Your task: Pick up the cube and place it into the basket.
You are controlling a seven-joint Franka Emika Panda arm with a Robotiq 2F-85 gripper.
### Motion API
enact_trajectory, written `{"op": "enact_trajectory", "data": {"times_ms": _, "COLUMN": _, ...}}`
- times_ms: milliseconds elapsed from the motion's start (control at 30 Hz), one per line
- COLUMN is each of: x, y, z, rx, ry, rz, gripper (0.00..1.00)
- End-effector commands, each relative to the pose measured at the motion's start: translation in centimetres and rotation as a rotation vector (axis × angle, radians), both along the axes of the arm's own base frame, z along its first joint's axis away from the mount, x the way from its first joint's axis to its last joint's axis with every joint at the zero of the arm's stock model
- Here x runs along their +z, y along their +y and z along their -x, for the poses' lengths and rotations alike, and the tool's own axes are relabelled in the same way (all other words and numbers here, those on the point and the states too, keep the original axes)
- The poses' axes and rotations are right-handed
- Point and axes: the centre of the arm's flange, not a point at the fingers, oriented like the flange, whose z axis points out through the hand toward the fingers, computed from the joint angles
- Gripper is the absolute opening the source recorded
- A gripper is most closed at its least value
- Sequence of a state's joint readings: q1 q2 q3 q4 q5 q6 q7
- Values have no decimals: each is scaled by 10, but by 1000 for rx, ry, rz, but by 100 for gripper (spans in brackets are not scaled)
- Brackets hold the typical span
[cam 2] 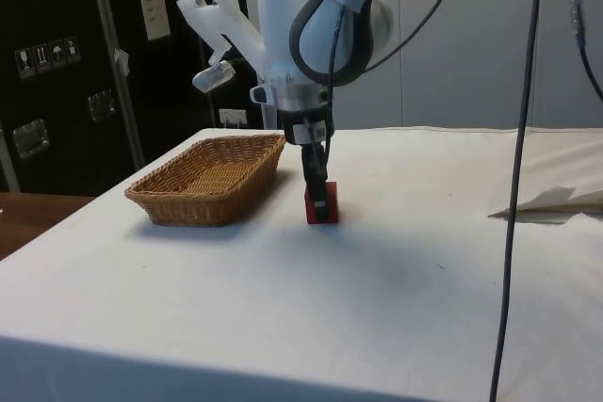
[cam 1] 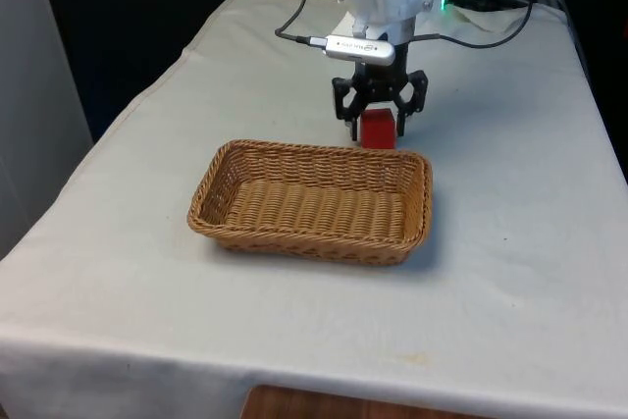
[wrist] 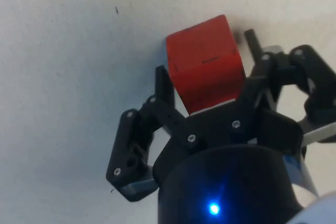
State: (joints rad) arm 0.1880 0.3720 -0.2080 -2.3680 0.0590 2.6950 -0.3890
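A red cube (cam 1: 377,130) rests on the white cloth just behind the far long rim of the wicker basket (cam 1: 218,205), towards the front view's right. My black gripper (cam 1: 377,123) is lowered over the cube, with one finger on each side of it. In the wrist view one finger (wrist: 162,81) lies against the cube (wrist: 202,61) and the other finger (wrist: 252,40) stands a narrow gap away, so the gripper (wrist: 207,60) is open around it. From the side, the cube (cam 2: 321,208) sits on the table beside the basket (cam 2: 212,176), which has nothing in it.
A grey cable (cam 1: 294,36) hangs from the arm over the cloth behind the basket. More cables (cam 1: 491,7) lie at the far right corner. In the side view a fold of cloth (cam 2: 551,202) rises at the right.
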Motion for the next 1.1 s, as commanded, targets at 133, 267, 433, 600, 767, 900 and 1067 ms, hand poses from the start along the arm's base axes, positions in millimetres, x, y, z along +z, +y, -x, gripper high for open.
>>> {"op": "enact_trajectory", "data": {"times_ms": 133, "x": -1, "y": 0, "z": -1, "rx": 0, "ry": 0, "rz": 0, "gripper": 3}}
{"op": "enact_trajectory", "data": {"times_ms": 267, "x": -1, "y": 0, "z": -1, "rx": 0, "ry": 0, "rz": 0, "gripper": 0}}
{"op": "enact_trajectory", "data": {"times_ms": 433, "x": 3, "y": 0, "z": -2, "rx": 0, "ry": -1, "rz": 0, "gripper": 1}}
{"op": "enact_trajectory", "data": {"times_ms": 600, "x": 19, "y": 0, "z": -2, "rx": 1, "ry": -5, "rz": -4, "gripper": 1}}
{"op": "enact_trajectory", "data": {"times_ms": 767, "x": 40, "y": 0, "z": -2, "rx": 1, "ry": -6, "rz": -12, "gripper": 1}}
{"op": "enact_trajectory", "data": {"times_ms": 900, "x": 51, "y": 0, "z": -2, "rx": 2, "ry": -6, "rz": -17, "gripper": 1}}
{"op": "enact_trajectory", "data": {"times_ms": 1067, "x": 72, "y": 0, "z": -2, "rx": 3, "ry": -10, "rz": -26, "gripper": 1}}
